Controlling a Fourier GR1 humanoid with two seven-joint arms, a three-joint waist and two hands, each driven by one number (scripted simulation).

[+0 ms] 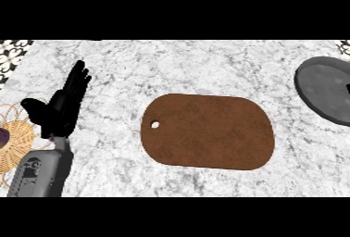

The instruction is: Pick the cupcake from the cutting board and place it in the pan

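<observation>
Left hand [58,113] open, empty. No cupcake on cutting board [209,132] to its right; pan [327,90] beyond. Cupcake probably light, squashy: take it by the sides.

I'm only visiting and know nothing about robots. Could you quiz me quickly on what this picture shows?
1. True or false: a cupcake sits on the brown cutting board.
2. Where is the dark pan? A) left of the board; B) at the view's right edge, cut off by it; C) on top of the board.
3. Fill in: the left hand, resting fingers up near the view's left edge, is ____ (open or shut).

Key: 1 false; 2 B; 3 open.
</observation>
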